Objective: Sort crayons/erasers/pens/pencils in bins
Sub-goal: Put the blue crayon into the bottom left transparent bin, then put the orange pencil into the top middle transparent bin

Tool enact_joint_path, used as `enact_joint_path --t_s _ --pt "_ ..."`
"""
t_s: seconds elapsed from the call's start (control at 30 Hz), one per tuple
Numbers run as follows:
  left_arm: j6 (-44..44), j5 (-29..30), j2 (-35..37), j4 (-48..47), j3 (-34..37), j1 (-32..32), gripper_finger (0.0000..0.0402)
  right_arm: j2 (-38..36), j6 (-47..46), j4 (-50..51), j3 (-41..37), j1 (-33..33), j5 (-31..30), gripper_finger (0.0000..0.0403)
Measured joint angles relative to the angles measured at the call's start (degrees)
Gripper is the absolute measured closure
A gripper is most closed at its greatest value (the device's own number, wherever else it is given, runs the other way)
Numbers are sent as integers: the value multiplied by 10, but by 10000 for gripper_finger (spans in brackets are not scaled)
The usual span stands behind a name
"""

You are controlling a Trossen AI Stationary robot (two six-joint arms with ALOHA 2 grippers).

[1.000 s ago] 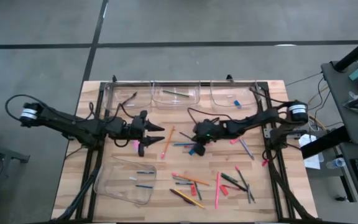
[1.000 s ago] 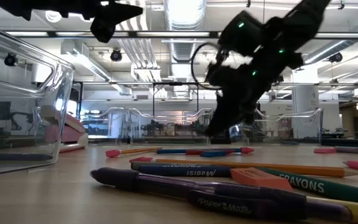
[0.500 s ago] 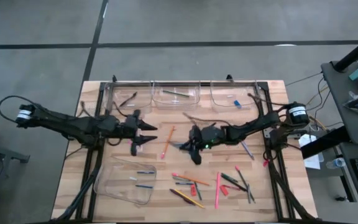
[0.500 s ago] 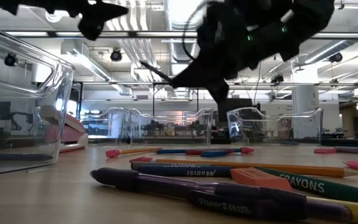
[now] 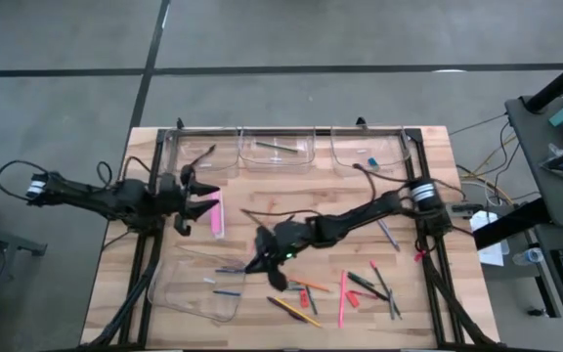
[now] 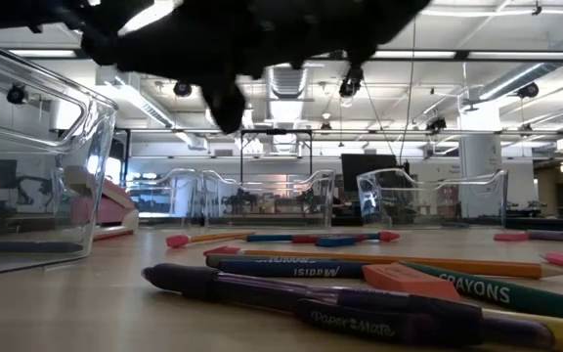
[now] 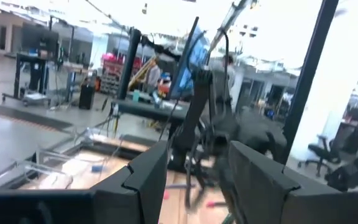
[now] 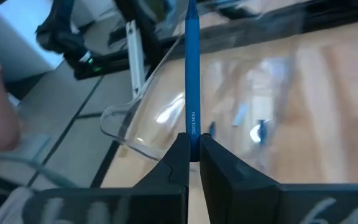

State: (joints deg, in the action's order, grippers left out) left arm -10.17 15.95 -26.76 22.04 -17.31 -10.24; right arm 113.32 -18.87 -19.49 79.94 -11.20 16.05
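One blue crayon (image 8: 191,81) stands clamped in the right gripper (image 5: 265,266), its long axis pointing at the near-left bin (image 5: 176,293) just beside it; the left gripper (image 5: 200,200), fingers apart, waits farther off.

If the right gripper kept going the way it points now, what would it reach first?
Probably the near-left bin: the right gripper, shut on a blue crayon, points at its rim, though depth is hard to judge.

The table (image 5: 428,293) was pale, matt wood planking. The bins (image 5: 201,286) were clear, glossy plastic. A smooth blue crayon (image 8: 191,81) sat between the right claw's (image 8: 192,155) matt black fingers (image 8: 225,177).
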Motion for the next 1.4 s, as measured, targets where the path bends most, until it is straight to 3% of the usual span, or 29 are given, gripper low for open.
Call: enact_joint_path --t_s 0.17,0.33,0.73,0.87,0.97,1.1,1.3,1.4 --pt "0 0 14 2 10 0 243 70 24 88 115 -5 24 390" --pt "0 0 17 0 13 0 243 102 29 99 157 -5 38 381" --pt "0 1 13 4 14 0 243 64 43 161 163 -3 49 231" --pt "0 60 3 5 14 0 243 22 62 164 149 -3 47 213" --pt "-10 71 -18 5 14 0 243 -29 77 167 106 -3 29 215" --pt "-20 71 -68 8 -1 0 243 -123 91 167 3 -3 -47 222" --pt "-30 71 -160 -5 -45 0 243 -283 70 65 -196 -3 -151 227" --pt "-34 71 -215 -13 -74 0 243 -359 69 21 -289 -14 -231 228"
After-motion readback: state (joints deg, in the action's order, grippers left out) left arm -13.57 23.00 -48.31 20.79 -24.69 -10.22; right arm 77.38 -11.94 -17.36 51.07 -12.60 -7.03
